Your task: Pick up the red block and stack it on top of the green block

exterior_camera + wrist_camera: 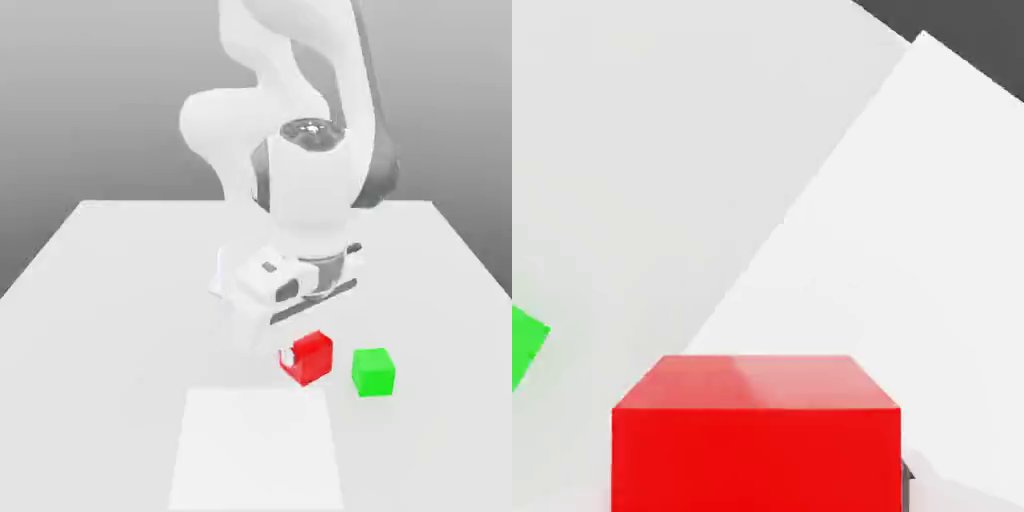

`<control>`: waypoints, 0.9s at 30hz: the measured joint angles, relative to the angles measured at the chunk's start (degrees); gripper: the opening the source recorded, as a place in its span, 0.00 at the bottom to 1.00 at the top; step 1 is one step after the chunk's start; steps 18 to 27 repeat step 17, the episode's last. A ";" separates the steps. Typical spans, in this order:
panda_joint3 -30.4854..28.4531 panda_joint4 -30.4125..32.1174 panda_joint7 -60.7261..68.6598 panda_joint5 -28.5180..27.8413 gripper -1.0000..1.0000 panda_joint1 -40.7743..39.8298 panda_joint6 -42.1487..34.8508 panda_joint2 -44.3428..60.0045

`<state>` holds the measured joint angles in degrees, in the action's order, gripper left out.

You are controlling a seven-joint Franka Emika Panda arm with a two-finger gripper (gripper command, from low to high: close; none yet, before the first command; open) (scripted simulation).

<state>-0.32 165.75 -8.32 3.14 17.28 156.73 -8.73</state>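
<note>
Red block (308,357) sits clamped in your hand (300,360), jaws closed tight on its sides; in the exterior view it looks just off the counter (120,300), though contact is hard to rule out. Green block (373,371) rests on the counter just beside it, toward the exterior view's right, a small gap between them. So your next move likely needs lift first, then a short sideways carry that way until red is squarely above green. Watch for clipping green's near edge if you go low.
</note>
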 joint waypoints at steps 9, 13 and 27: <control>4.18 3.07 17.38 -0.83 0.00 11.66 0.19 -3.09; 4.32 2.81 17.03 -1.90 0.00 11.57 7.75 4.73; 3.92 2.67 16.24 -3.08 1.00 11.74 11.29 8.42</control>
